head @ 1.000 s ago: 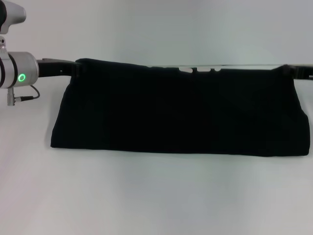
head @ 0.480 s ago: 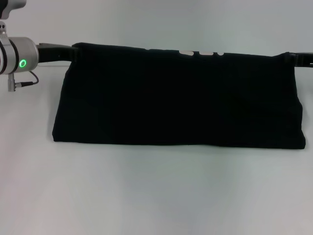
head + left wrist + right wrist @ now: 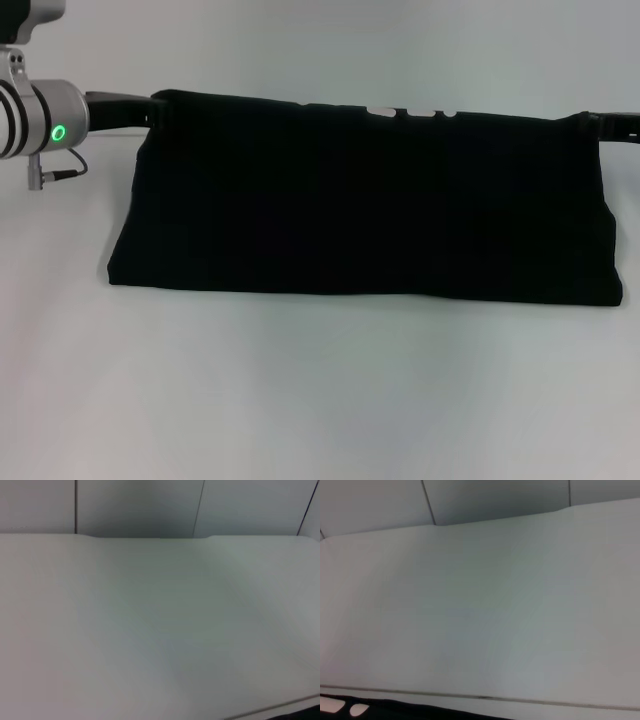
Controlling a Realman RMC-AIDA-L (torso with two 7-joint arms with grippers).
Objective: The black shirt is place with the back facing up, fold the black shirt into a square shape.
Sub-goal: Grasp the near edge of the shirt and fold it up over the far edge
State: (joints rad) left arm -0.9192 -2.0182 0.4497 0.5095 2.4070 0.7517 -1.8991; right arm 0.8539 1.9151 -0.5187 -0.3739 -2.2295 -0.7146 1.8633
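Note:
The black shirt (image 3: pixel 365 205) hangs stretched between my two grippers in the head view, its lower fold resting on the white table (image 3: pixel 320 400). A bit of white lettering (image 3: pixel 405 112) peeks over its top edge. My left gripper (image 3: pixel 152 110) is shut on the shirt's top left corner. My right gripper (image 3: pixel 592 123) is shut on the top right corner. A strip of the shirt with white lettering shows in the right wrist view (image 3: pixel 395 711). A dark sliver of the shirt shows in the left wrist view (image 3: pixel 307 715).
The white table stretches in front of the shirt and beyond it. Both wrist views show the table's far edge (image 3: pixel 150 536) and the grey panelled wall (image 3: pixel 495 497) behind it. My left arm's silver wrist with a green light (image 3: pixel 45 120) is at the far left.
The held top edge of the shirt has risen and moved a little away from me, and the lower fold has slid back with it. My left wrist has shifted slightly right.

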